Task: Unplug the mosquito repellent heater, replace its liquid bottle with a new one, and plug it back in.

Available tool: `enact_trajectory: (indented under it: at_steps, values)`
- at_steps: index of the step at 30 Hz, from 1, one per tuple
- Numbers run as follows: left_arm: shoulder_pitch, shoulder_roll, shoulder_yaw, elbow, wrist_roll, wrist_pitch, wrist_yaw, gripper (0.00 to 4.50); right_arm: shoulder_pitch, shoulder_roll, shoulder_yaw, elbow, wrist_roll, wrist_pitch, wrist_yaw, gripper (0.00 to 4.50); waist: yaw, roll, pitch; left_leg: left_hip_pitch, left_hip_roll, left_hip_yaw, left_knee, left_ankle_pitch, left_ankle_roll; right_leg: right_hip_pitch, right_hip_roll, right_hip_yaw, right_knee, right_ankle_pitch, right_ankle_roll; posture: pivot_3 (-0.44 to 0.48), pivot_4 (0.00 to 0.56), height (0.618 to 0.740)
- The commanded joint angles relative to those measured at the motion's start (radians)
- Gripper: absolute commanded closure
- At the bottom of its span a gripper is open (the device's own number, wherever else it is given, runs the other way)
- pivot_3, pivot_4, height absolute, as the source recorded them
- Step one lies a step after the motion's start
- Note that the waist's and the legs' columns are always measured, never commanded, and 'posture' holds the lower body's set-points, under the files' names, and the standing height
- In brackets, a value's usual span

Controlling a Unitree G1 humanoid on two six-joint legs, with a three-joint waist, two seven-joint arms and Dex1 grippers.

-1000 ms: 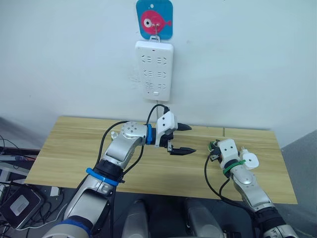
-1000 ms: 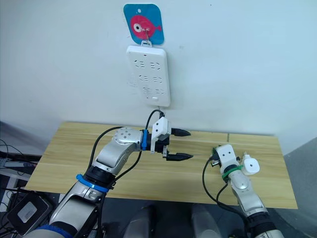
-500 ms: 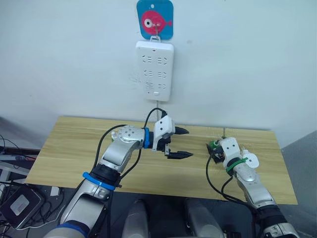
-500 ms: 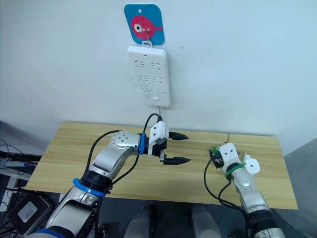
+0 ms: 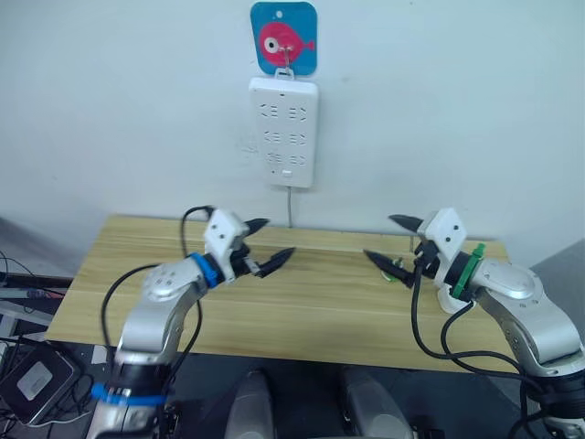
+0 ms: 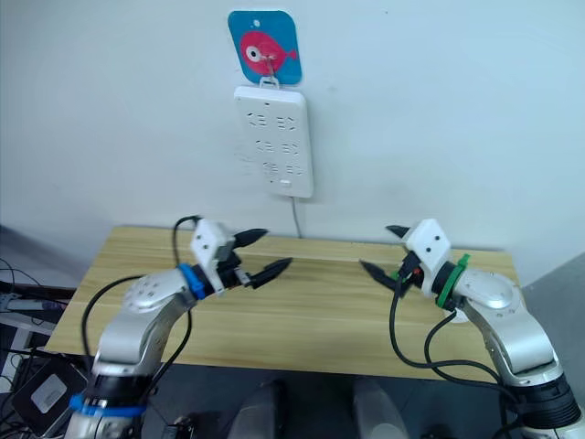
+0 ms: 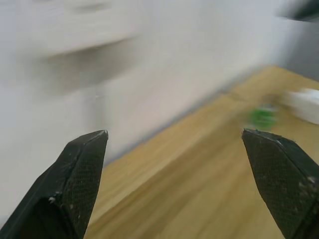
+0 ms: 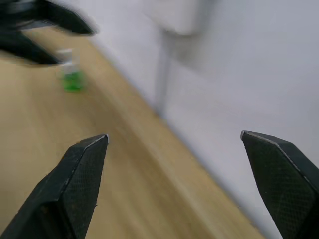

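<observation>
Both grippers were held above the wooden table with fingers spread and nothing between them — the left gripper and the right gripper tips facing. A green bottle was seen just below the right gripper's fingertips; the mosquito repellent heater lay beneath its wrist.

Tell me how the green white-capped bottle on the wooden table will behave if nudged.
The green white-capped bottle looks tiny, so probably light. It seems upright on a narrow base, so a nudge may tip it; tipped, it might roll across the wooden table.
</observation>
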Motion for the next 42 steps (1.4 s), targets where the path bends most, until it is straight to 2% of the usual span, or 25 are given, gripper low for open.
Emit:
enact_trajectory:
  at_steps: [1, 5, 9, 12, 15, 25, 28, 35, 42]
  values:
    - [0.191, -0.041, 0.092, -0.191, 0.019, -0.012, 0.143, 0.00, -0.094, 0.004, 0.064, 0.027, 0.027, 0.020, 0.115, 0.06, 0.001, -0.001, 0.000, 0.000, 0.000, 0.000, 0.000, 0.000, 0.000, 0.000, -0.001, 0.000, -0.001, 0.000, 0.000, 0.011, 0.239, 0.740]
    - [0.382, -0.108, 0.105, -0.250, 0.047, -0.047, 0.237, 0.00, -0.180, 0.045, 0.126, 0.117, -0.012, -0.007, 0.174, 0.06, 0.025, -0.003, 0.002, 0.000, -0.001, 0.000, 0.000, 0.000, 0.000, 0.001, -0.002, 0.000, -0.001, 0.000, 0.000, 0.061, 0.253, 0.740]
    - [0.439, -0.160, 0.114, -0.186, 0.073, -0.080, 0.313, 0.00, -0.236, 0.095, 0.183, 0.174, -0.054, -0.033, 0.201, 0.06, 0.053, -0.005, 0.004, 0.000, -0.001, 0.000, 0.000, 0.000, 0.000, 0.001, -0.001, 0.000, -0.001, -0.001, 0.001, 0.096, 0.271, 0.740]
    - [0.388, -0.187, 0.118, -0.094, 0.071, -0.115, 0.349, 0.00, -0.257, 0.123, 0.218, 0.190, -0.085, -0.051, 0.213, 0.06, 0.067, -0.005, 0.007, 0.000, -0.001, 0.000, -0.001, 0.000, 0.000, 0.000, -0.001, 0.000, -0.003, -0.001, 0.001, 0.105, 0.278, 0.740]
    - [0.298, -0.187, 0.090, 0.037, 0.079, -0.178, 0.331, 0.00, -0.268, 0.128, 0.234, 0.194, -0.109, -0.063, 0.232, 0.06, 0.080, -0.005, 0.010, 0.000, -0.001, 0.000, -0.001, 0.000, 0.000, 0.000, -0.001, -0.001, -0.004, 0.000, 0.000, 0.103, 0.285, 0.740]
    - [-0.034, -0.168, 0.071, 0.554, 0.109, -0.401, 0.310, 0.00, -0.311, 0.126, 0.214, 0.166, -0.125, -0.010, 0.231, 0.06, 0.075, -0.004, 0.016, 0.000, 0.000, 0.000, -0.004, -0.001, -0.001, 0.000, -0.001, -0.002, -0.006, 0.001, -0.001, 0.037, 0.299, 0.740]
    - [-0.087, -0.173, 0.052, 0.661, 0.124, -0.458, 0.295, 0.00, -0.305, 0.112, 0.197, 0.145, -0.119, 0.018, 0.221, 0.06, 0.073, -0.005, 0.019, 0.000, 0.000, 0.000, -0.004, -0.001, -0.001, 0.000, -0.001, -0.002, -0.006, 0.001, -0.001, 0.014, 0.305, 0.740]
    - [-0.205, -0.169, 0.052, 0.921, 0.170, -0.618, 0.345, 0.00, -0.292, 0.074, 0.161, 0.087, -0.098, 0.096, 0.215, 0.06, 0.065, -0.006, 0.030, -0.001, -0.001, 0.000, -0.003, -0.001, -0.001, 0.001, -0.001, -0.002, -0.006, 0.001, -0.001, -0.010, 0.315, 0.740]
    - [-0.264, -0.161, 0.051, 1.074, 0.178, -0.705, 0.329, 0.00, -0.297, 0.065, 0.140, 0.075, -0.092, 0.139, 0.213, 0.06, 0.051, -0.006, 0.034, -0.001, -0.001, 0.000, -0.004, -0.001, -0.001, 0.000, -0.001, -0.002, -0.006, 0.001, -0.001, -0.014, 0.319, 0.740]
